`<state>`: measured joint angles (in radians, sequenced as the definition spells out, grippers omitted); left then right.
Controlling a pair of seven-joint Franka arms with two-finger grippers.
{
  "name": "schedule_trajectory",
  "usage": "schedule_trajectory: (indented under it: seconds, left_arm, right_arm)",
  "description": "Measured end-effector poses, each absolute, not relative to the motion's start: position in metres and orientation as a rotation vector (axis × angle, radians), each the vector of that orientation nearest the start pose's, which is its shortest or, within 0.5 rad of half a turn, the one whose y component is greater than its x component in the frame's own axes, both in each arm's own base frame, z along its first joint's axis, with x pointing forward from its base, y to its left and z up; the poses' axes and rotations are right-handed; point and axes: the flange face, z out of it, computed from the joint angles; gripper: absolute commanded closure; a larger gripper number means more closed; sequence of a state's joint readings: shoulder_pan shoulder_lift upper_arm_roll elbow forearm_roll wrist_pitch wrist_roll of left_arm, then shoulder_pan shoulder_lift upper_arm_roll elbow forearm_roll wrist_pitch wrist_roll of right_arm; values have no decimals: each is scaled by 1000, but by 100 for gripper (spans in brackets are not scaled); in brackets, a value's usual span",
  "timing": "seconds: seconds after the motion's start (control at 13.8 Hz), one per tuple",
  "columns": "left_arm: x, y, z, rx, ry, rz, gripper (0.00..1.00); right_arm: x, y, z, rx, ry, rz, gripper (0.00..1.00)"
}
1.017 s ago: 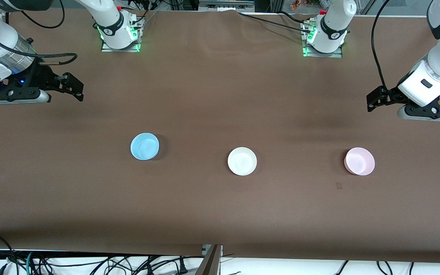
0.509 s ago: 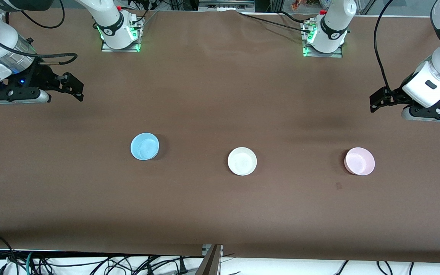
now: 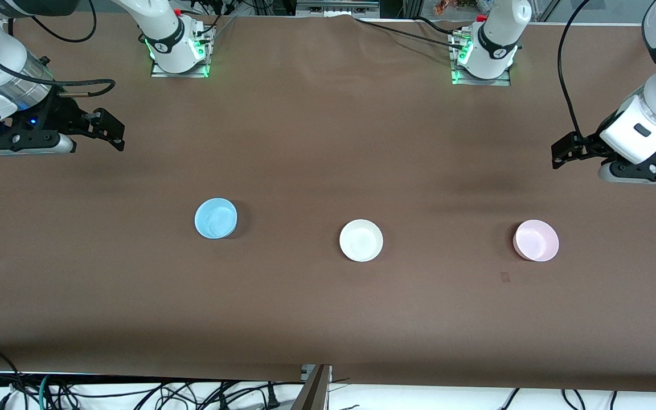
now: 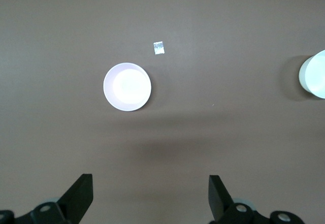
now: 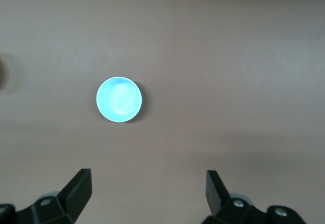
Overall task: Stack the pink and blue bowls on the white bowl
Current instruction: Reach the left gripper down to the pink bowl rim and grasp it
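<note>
Across the brown counter three equal bowls sit in a row, well apart, none stacked. Taking the white bowl as the dial's centre in the front view, the blue bowl lies at about nine o'clock, toward the right arm's end and slightly farther from the front camera; the pink bowl lies at three o'clock, toward the left arm's end. A small pale tag lies on the cloth at roughly seven o'clock from the pink bowl. The left gripper hangs over bare counter at about one o'clock from the pink bowl, jaws wide and holding nothing. The right gripper hangs over bare counter at about ten o'clock from the blue bowl, jaws likewise wide and holding nothing.
</note>
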<state>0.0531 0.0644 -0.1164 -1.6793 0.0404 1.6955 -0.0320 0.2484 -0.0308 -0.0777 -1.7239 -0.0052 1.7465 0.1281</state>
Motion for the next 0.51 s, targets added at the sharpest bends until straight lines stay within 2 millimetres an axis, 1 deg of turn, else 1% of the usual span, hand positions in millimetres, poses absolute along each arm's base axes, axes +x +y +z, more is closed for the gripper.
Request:
schedule_trajectory:
  seconds: [0.22, 0.36, 0.51]
  left_arm:
    - [592, -10, 505, -3041, 48, 176, 0]
    - [608, 18, 471, -3037, 0, 199, 0]
    - [629, 53, 431, -3055, -25, 169, 0]
  right_arm:
    - [550, 94, 584, -3135, -68, -83, 1]
    - [550, 94, 584, -3135, -68, -83, 1]
    - [550, 94, 584, -3135, -68, -83, 1]
